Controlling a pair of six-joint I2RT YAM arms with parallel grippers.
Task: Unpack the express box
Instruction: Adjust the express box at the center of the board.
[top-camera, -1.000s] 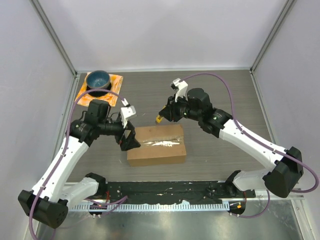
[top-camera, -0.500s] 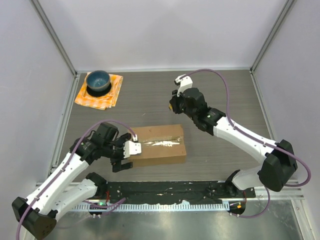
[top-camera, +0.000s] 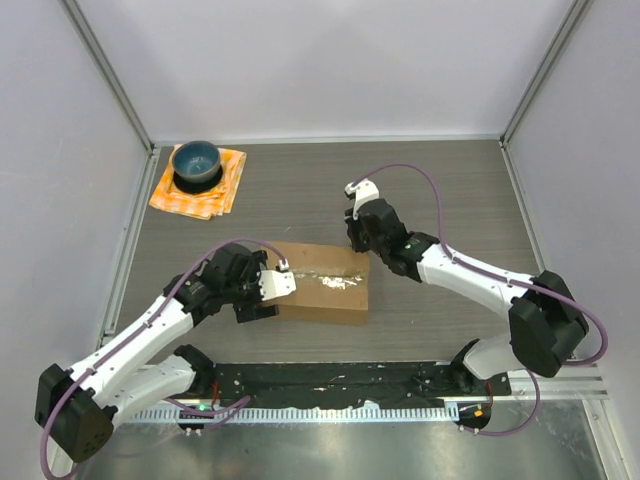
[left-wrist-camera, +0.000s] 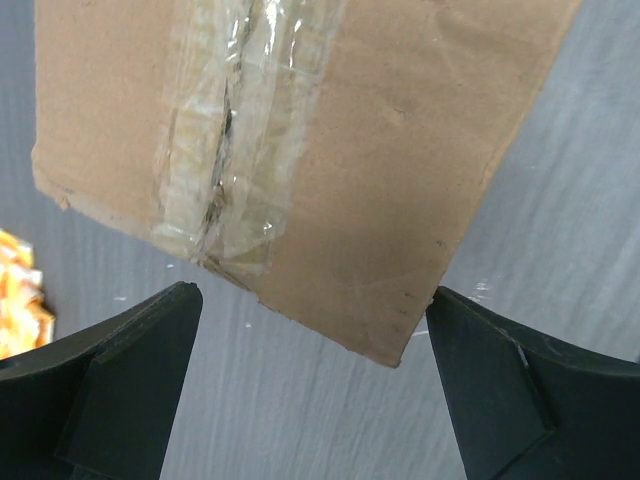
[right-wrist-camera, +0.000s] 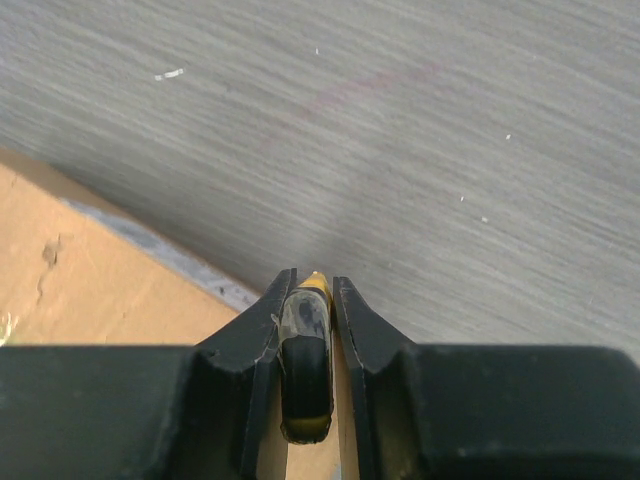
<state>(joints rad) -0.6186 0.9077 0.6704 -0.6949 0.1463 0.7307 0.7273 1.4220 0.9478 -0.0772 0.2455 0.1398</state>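
Cardboard express box (top-camera: 322, 290) is lying flat | left gripper (left-wrist-camera: 312, 298) is gaping at its end | right gripper (right-wrist-camera: 312, 284) is clenching yellow-tipped tool (right-wrist-camera: 305, 350)

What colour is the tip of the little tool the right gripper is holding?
Yellow tip, black body. The tool shows best in the right wrist view.

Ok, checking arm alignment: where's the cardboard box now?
In the top view the cardboard box sits near the middle of the table, the open left gripper at its left end and the right gripper over its far right corner.
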